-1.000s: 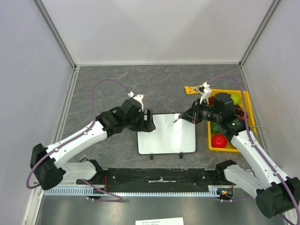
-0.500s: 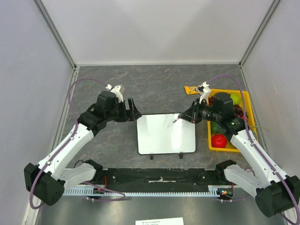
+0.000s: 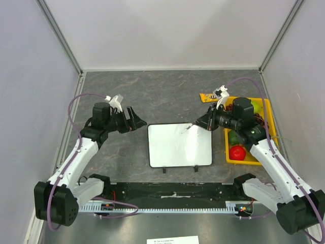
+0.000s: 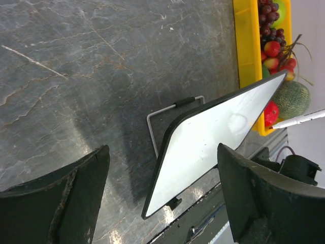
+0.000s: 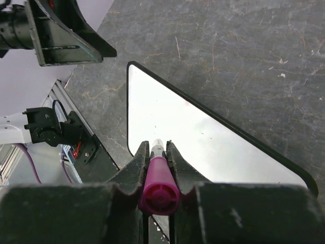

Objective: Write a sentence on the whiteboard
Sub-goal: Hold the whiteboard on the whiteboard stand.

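**Left arm clear of the board; marker poised, nothing written yet**

Nearest the arm bases, the whiteboard sits at the middle of the stone-patterned table, its two black feet toward the near edge. The left wrist view shows it propped at a slant on a wire stand. Its face is blank, with no lettering visible in any view.

To its left, the left gripper is spread wide and empty, apart from the board's frame. A second ago it was at the board's left edge, and it has since swung away to the left. On this evidence the board's placement is probably finished, and it stands unsupported.

To the right, the right gripper has risen slightly. Its fingers are closed on a pink-capped marker, whose tip hangs over the board's far half. Whether the tip touches the board cannot be told. Writing appears to be the next step.

Beyond, a yellow tray holds fruit, and an orange packet lies farther back.
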